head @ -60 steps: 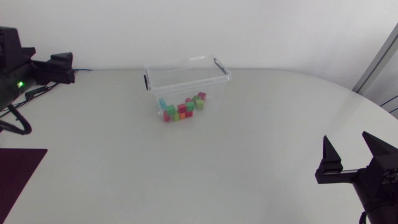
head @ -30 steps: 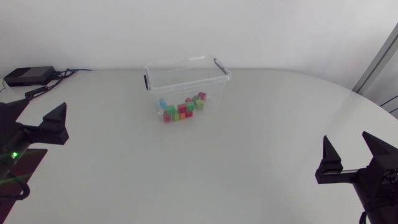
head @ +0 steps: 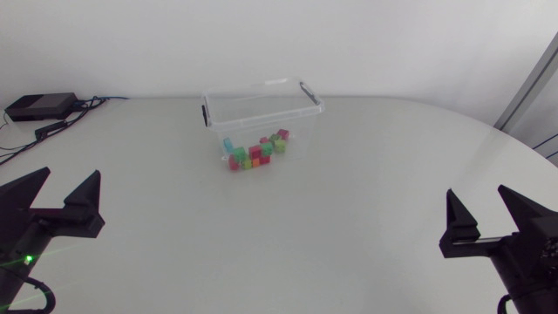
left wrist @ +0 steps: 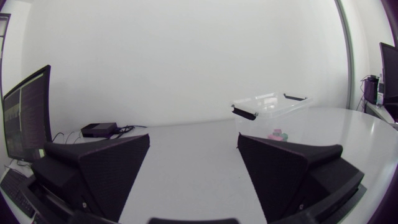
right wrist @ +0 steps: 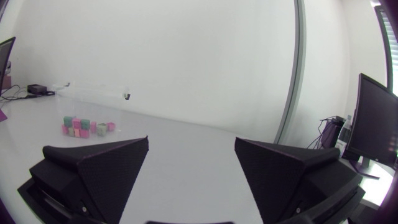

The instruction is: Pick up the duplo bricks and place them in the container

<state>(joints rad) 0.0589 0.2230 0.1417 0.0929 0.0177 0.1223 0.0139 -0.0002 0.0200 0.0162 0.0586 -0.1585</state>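
Note:
Several small duplo bricks (head: 255,151) in red, green, pink and turquoise lie bunched at the foot of the clear container (head: 261,103), which has black handles and stands at the table's back middle. Through the clear wall I cannot tell whether the bricks lie inside it or just in front. My left gripper (head: 70,176) is open and holds nothing at the front left, far from the bricks. At the front right my right gripper (head: 478,194) is open too. The left wrist view has the container (left wrist: 270,104) and bricks (left wrist: 278,133) far ahead of the gripper (left wrist: 193,140). The right wrist view shows the bricks (right wrist: 86,126) far ahead, beside its gripper (right wrist: 191,142).
A small black box (head: 39,106) with cables sits at the table's back left corner, also in the left wrist view as a black box (left wrist: 99,129). Wide bare tabletop (head: 288,227) lies between both grippers and the container.
My left arm has swung from the back left corner down to the front left, uncovering the black box. The right gripper has shifted only slightly. Bricks and container are unmoved.

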